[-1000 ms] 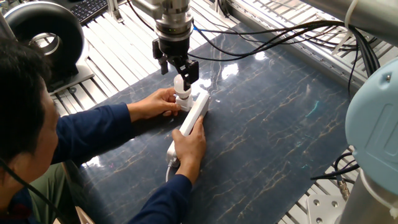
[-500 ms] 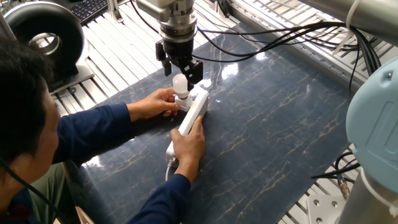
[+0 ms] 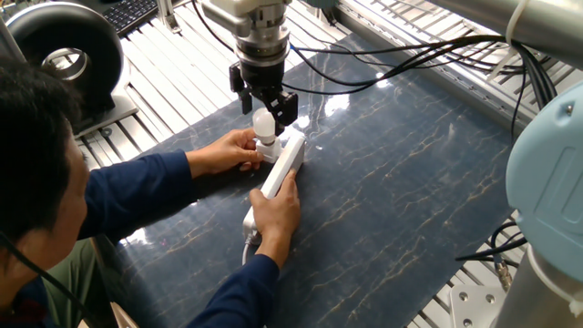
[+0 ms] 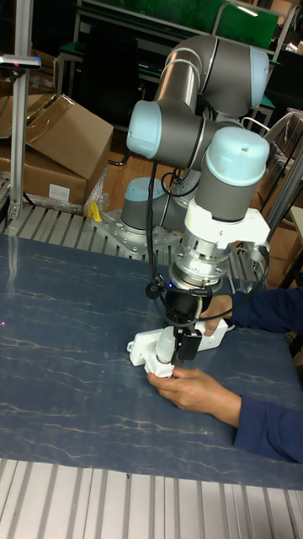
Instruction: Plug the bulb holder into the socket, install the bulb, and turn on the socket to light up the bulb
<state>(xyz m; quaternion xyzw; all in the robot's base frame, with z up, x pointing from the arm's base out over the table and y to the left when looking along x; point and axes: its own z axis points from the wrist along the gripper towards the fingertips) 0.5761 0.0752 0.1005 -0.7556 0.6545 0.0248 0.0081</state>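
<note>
The gripper (image 3: 264,103) hung just above the bulb (image 3: 264,123), its fingers (image 3: 281,103) spread apart to either side of the rounded top without clamping it. The bulb stood upright in the bulb holder (image 3: 269,148) at the far end of the socket (image 3: 284,164), which lay on the dark marbled counter (image 3: 401,182). A person's hands (image 3: 276,214) steadied the socket and holder.

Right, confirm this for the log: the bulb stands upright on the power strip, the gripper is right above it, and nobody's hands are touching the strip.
One part is wrong: a person is holding the socket with both hands, as the fixed view shows. The rest stands: the bulb sits upright at the strip's far end, and the gripper is right above it.
</note>
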